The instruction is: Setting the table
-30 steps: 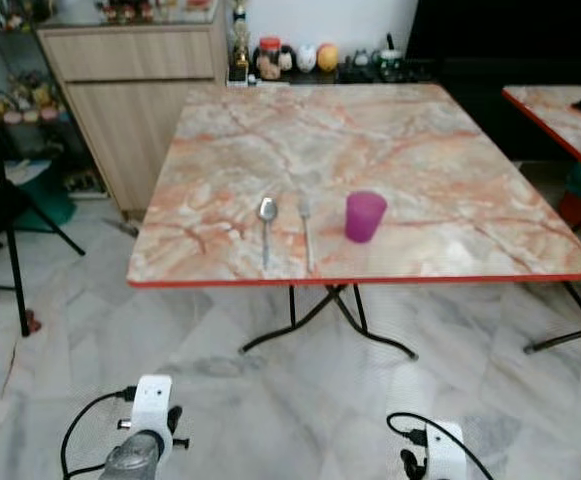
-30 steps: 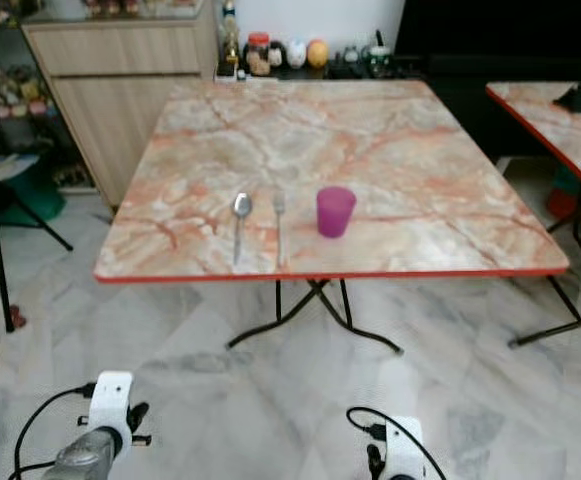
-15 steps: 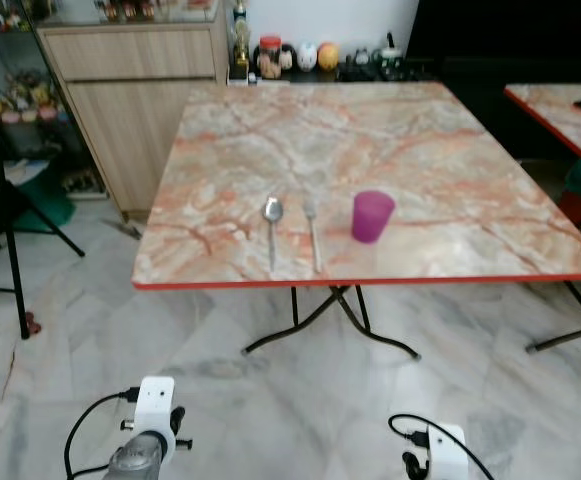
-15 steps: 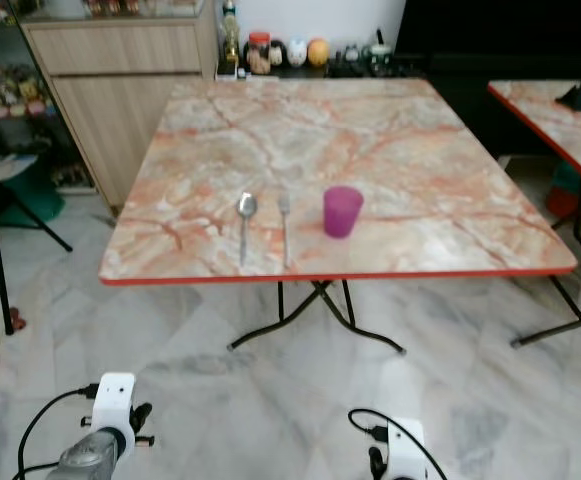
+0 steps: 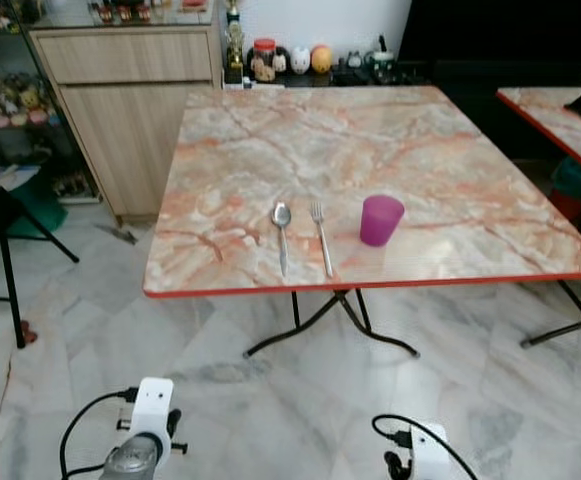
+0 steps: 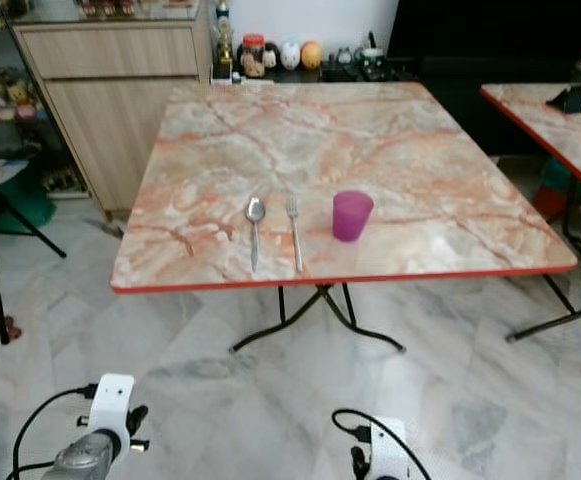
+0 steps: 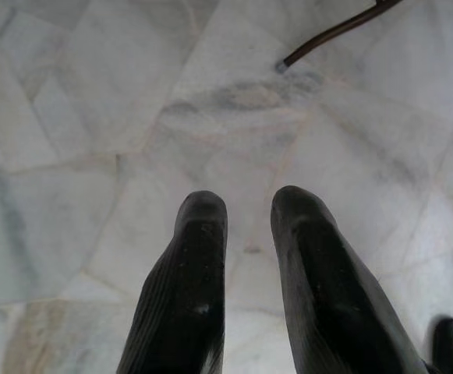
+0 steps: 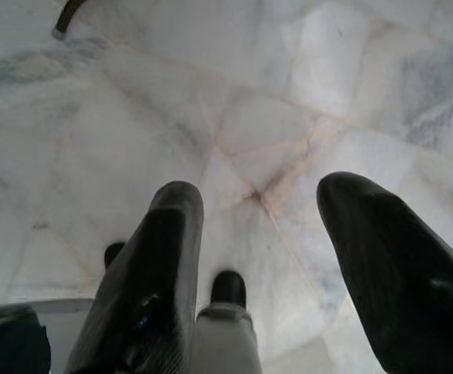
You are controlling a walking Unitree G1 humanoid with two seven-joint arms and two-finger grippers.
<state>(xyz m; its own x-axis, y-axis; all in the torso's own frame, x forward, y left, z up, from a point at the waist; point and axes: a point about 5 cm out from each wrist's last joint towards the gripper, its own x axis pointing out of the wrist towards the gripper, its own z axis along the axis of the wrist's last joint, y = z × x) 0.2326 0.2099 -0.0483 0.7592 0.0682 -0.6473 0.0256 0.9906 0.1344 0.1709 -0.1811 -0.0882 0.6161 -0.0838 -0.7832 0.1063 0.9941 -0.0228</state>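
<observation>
The left gripper (image 7: 238,226) hangs low over the pale marble floor (image 7: 93,101), its two black fingers (image 7: 187,280) a narrow gap apart, spread slightly and holding nothing; they touch nothing either. Beyond its tips a dark curved table foot (image 7: 335,31) rests on the tiles.

The right gripper (image 8: 277,226) also hangs over the floor, released and empty, its fingers (image 8: 382,257) set noticeably wider apart than the left pair. Past its tips the end of the same table foot (image 8: 64,19) shows at the frame's corner.

From the head views, both arms hang at the robot's sides, with only their white wrist housings (image 5: 152,405) and black cables visible, well short of the table. Ahead of and above both grippers stands a square marble-patterned table (image 5: 270,130) with a red rim on black folding legs. Near its closest edge lie a spoon (image 5: 282,232) and, just beside it toward the right gripper's side, a fork (image 5: 321,236), both with handles pointing at the robot. Further to that side, near the fork but apart from it, a purple cup (image 5: 380,220) stands upright.

Far beyond the left gripper, a wooden cabinet (image 5: 120,90) stands next to the table. Off to the right gripper's side is a second red-rimmed table (image 5: 555,115).
</observation>
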